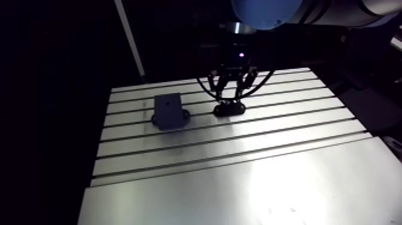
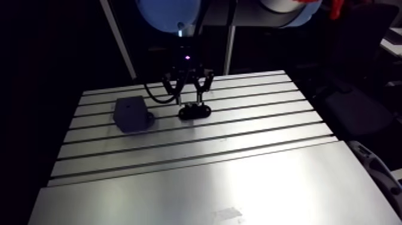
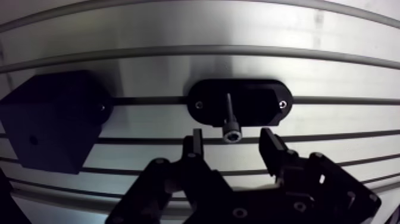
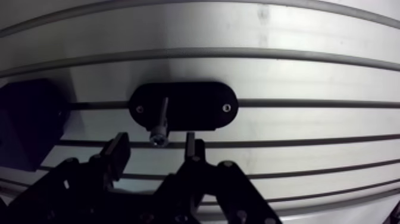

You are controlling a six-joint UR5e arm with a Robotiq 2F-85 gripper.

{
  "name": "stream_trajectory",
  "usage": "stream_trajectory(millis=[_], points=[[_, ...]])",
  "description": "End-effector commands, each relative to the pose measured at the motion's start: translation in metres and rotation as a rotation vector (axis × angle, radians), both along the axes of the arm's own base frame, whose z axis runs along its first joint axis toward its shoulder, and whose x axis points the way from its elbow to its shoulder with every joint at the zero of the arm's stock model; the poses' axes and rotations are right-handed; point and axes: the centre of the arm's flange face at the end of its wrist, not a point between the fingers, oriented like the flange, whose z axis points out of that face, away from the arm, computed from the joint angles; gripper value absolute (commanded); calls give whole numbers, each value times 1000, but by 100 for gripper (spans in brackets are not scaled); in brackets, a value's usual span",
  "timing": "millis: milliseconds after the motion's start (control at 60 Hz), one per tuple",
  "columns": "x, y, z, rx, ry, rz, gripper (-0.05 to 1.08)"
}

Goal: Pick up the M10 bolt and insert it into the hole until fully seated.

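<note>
Block: dark block (image 3: 50, 128), just beside the oval holder (image 3: 262, 101), with one small hole showing in its face.
Bolt: the M10 bolt (image 3: 231, 128) stands in the oval holder, socket head uppermost.
Gripper: the gripper (image 3: 231, 142) is above the oval holder with its fingers spread wide, one to each side of the bolt head, holding nothing.
Handling: judged to be rigid steel, dense for its size, smooth and prone to slip, not fragile.
Grip point: the head, or the shank just beneath it, taken squarely so the bolt stays vertical.

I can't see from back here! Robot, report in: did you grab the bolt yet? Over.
Gripper open, nothing held. Bolt stands in black holder, between the fingers. Nothing in the way; black block off to the side.
</note>
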Motion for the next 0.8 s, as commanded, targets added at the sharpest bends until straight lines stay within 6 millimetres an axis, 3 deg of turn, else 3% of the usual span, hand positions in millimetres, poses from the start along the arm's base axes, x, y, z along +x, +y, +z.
stream_trajectory(millis=[17, 800], points=[[-1, 0, -3, -2, -4, 3, 43], [-3, 1, -10, -4, -13, 4, 49]])
